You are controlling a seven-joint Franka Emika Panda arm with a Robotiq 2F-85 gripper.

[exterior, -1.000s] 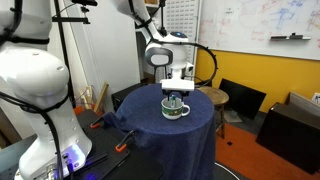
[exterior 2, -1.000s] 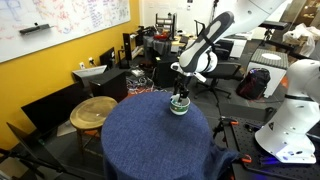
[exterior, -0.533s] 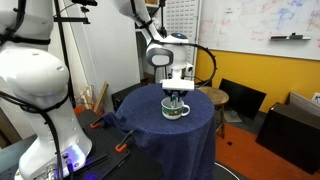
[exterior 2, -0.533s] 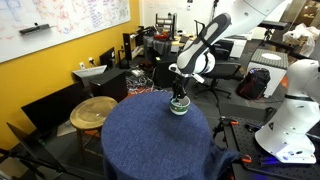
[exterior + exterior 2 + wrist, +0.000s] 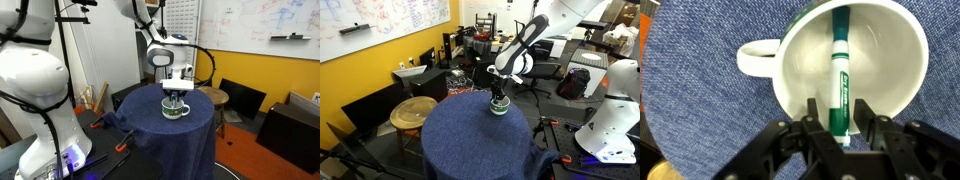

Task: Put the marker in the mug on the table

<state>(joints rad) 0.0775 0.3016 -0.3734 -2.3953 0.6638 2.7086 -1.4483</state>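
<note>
Hand (image 5: pixel 838 120) closing on marker (image 5: pixel 840 65) in mug (image 5: pixel 896 62), navy tbl (image 5: pixel 172 138), yellow wall (image 5: pixel 262 72).

The gripper (image 5: pixel 838 122) is matt black: two slim fingers (image 5: pixel 816 112) on hinged, pinned linkage bars that widen behind them. Above it, in both exterior views, sits a white-and-grey wrist block (image 5: pixel 169 58), then the glossy white, rounded arm (image 5: pixel 534 30); a black cable (image 5: pixel 208 62) loops beside the wrist block
</note>
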